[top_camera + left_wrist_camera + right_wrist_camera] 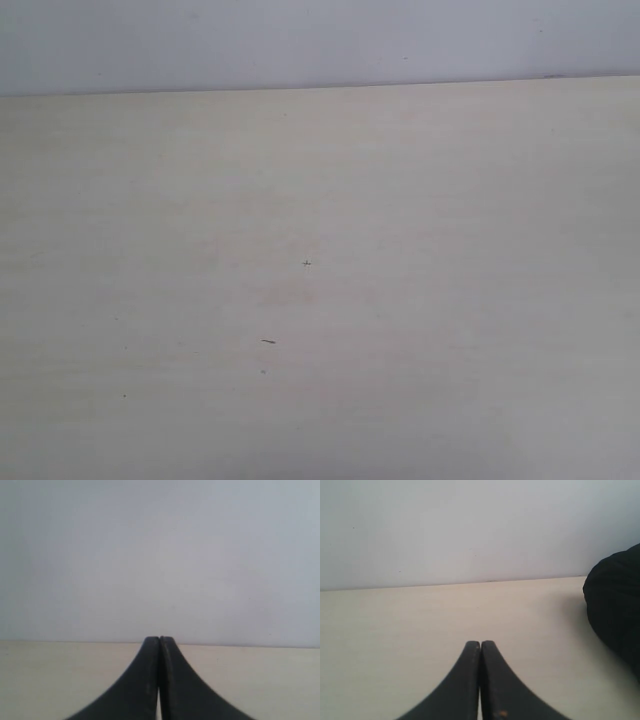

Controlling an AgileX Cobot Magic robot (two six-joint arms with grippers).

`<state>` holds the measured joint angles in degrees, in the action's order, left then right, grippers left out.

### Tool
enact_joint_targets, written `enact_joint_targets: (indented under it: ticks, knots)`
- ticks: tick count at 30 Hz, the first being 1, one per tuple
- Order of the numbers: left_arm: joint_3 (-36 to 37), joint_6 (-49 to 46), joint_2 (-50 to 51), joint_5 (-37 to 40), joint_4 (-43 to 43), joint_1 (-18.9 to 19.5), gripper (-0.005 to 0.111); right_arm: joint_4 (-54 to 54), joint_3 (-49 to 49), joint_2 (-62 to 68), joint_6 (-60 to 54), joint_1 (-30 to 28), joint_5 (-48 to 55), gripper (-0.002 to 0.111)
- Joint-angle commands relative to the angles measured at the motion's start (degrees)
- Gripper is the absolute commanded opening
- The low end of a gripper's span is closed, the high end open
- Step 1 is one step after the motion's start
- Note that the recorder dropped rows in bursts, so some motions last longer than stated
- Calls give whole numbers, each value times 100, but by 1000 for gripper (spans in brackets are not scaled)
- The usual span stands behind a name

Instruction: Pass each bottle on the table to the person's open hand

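Table (400, 200): pale, tiny dark specks.
Left gripper (159, 640): tips pressed tight together.
Right gripper (480, 643): tips together — black lump (617, 610) nearby.

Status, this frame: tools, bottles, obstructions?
Shut, empty: left tool, right tool. No bottles or hand seen on table. Near right tool, dark mass, unidentified.

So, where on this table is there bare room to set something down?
Exterior view: the table is bare up to the wall, just tiny specks. Only crowding: a dark fabric-like mass on the table near the shut right gripper.
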<state>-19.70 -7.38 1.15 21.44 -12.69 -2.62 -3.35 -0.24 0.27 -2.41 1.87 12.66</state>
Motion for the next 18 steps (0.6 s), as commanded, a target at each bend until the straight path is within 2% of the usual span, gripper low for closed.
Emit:
enact_joint_targets:
  ticks: [1, 5, 9, 18]
  knots:
    - [104, 43, -9, 36, 180, 12, 1, 45, 24, -27, -49, -45, -30, 0]
    - [645, 602, -54, -587, 778, 12, 1, 45, 24, -27, -49, -45, -30, 0]
    - [1323, 959, -68, -1243, 937, 12, 1, 45, 24, -27, -49, -45, -30, 0]
    - [1970, 959, -68, -1444, 1232, 12, 1, 45, 24, -27, -49, -45, -30, 0]
